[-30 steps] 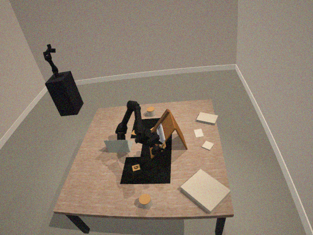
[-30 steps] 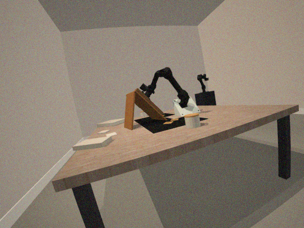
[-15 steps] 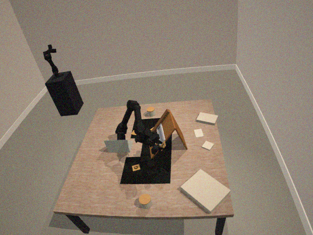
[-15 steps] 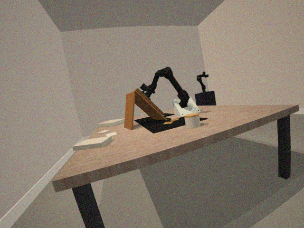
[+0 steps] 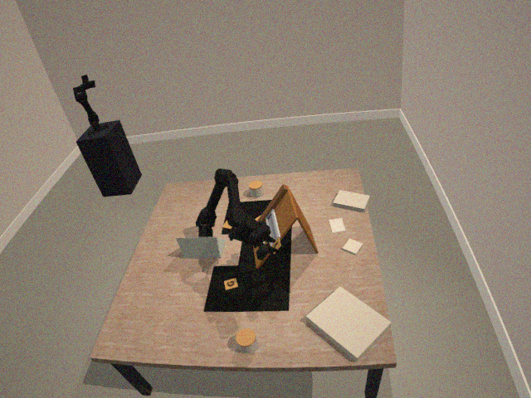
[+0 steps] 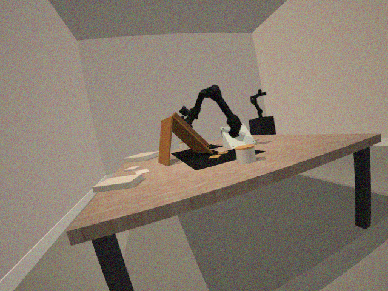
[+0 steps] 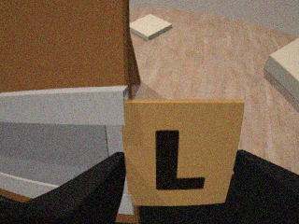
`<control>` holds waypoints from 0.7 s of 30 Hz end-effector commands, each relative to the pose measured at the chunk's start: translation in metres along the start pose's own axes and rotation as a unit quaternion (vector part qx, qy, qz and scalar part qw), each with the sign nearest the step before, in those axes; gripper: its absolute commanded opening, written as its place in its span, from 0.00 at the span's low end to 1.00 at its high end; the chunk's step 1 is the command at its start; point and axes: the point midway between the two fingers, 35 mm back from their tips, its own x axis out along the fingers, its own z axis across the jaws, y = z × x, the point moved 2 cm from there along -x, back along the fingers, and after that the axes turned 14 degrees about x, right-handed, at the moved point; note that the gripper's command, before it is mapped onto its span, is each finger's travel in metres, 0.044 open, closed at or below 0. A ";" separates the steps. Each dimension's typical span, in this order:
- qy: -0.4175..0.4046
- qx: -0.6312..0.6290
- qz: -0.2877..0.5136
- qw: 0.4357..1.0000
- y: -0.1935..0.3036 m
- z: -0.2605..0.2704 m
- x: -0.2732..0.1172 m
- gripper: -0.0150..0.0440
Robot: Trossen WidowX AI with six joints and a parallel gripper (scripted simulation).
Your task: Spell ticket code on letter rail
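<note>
Beside the near end of the rail (image 5: 273, 227) (image 7: 61, 106), the fingers (image 5: 271, 247) pinch the L tile (image 5: 277, 245) (image 7: 140, 154) by its side edges, face upright, presumably leaving its leading edge free to enter the channel.

Round jars (image 5: 246, 337) (image 6: 245, 154): 2 | thick cream slabs (image 5: 348, 322) (image 6: 119, 183) (image 7: 285, 70): 2 | black mats (image 5: 257, 295) (image 6: 200, 159): cannot tell

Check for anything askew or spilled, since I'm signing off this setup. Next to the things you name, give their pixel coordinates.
Nothing stands out: the wooden board (image 5: 286, 208) (image 6: 191, 134) stands propped, both orange-topped jars (image 5: 246, 337) (image 5: 255, 185) are upright, and the claw (image 5: 269, 248) (image 7: 181, 161) grips the L tile (image 7: 187, 112) squarely.
</note>
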 end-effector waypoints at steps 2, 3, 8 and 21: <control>0.002 0.000 -0.001 1.000 0.001 0.003 0.000 0.25; 0.002 0.000 -0.001 1.000 0.001 0.003 0.000 0.25; 0.002 0.000 -0.001 1.000 0.001 0.006 0.000 0.25; 0.002 0.001 -0.001 1.000 0.003 0.012 0.000 0.25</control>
